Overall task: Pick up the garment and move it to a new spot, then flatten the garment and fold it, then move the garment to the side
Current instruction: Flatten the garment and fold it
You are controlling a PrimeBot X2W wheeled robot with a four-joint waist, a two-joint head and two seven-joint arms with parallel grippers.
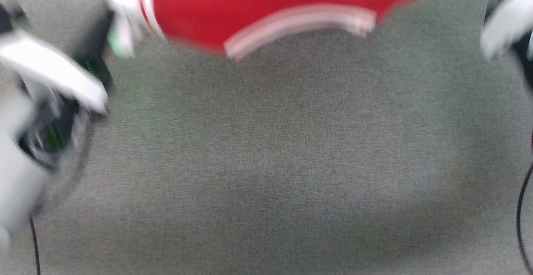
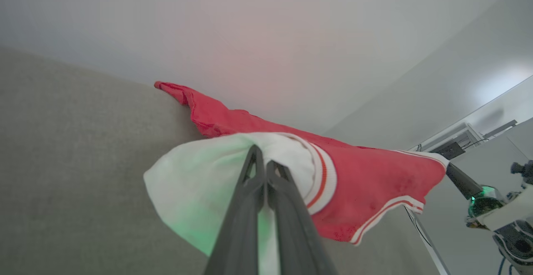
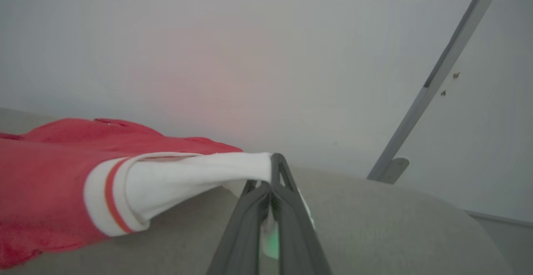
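The garment (image 1: 266, 4) is a red jersey with white sleeves and red-and-white striped trim. It hangs stretched across the top of the blurred head view, above the grey table. In the left wrist view my left gripper (image 2: 260, 155) is shut on one white sleeve (image 2: 195, 192), and the red body (image 2: 374, 183) runs off to the right. My right gripper (image 3: 275, 163) is shut on the other white sleeve (image 3: 187, 179), which is pulled taut. The far end of the red cloth (image 2: 175, 92) trails on the table near its far edge. The front print is hidden.
A grey fabric-covered table (image 1: 266, 162) spreads below the garment. My pale left forearm (image 1: 54, 75) is at the left and my right forearm (image 1: 508, 21) at the upper right. Thin black cables (image 1: 520, 208) hang at both sides. A grey strut (image 3: 437, 79) leans against the pale wall.
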